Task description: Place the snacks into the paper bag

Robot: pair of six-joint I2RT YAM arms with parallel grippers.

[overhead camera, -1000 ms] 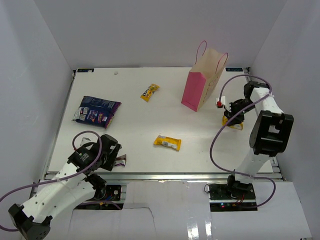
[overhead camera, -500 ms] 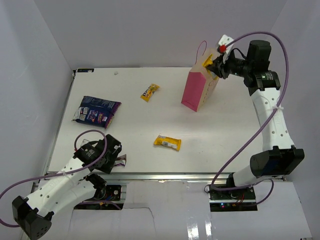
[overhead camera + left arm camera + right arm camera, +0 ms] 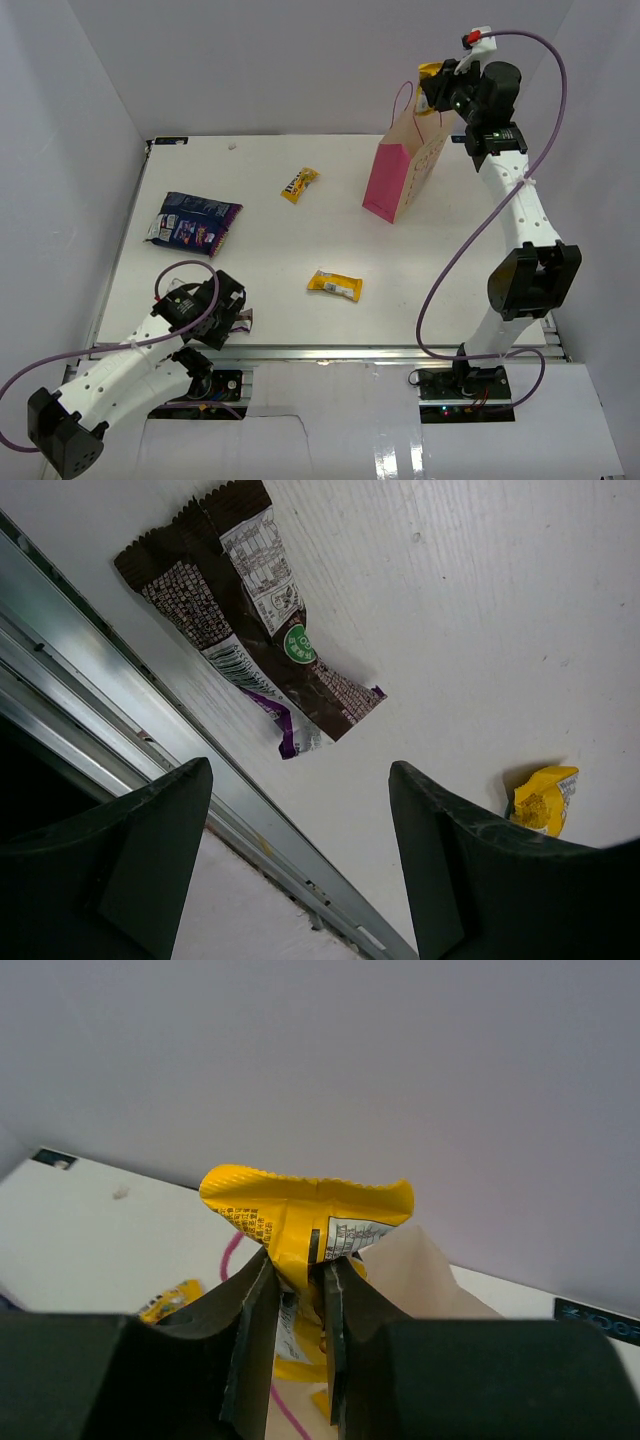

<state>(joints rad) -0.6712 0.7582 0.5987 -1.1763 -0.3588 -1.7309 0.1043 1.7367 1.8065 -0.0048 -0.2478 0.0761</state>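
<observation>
My right gripper (image 3: 436,88) is shut on a yellow candy packet (image 3: 305,1218) and holds it high above the open top of the pink paper bag (image 3: 398,180); the bag's tan side (image 3: 420,1275) and pink handle (image 3: 232,1256) show below the fingers. My left gripper (image 3: 225,318) is open and empty at the near left table edge, beside a dark brown wrapped bar (image 3: 250,615). Two more yellow packets lie on the table, one at the back (image 3: 299,184) and one in the middle (image 3: 334,285). The dark blue-purple snack bag (image 3: 192,220) lies at the left.
A metal rail (image 3: 120,720) runs along the table's near edge under my left gripper. White walls close in the table on the left, back and right. The middle yellow packet also shows in the left wrist view (image 3: 540,798).
My right arm lifted the yellow packet from the table right of the bag up to above the bag's open top. My left gripper shifted only slightly near the brown bar.
</observation>
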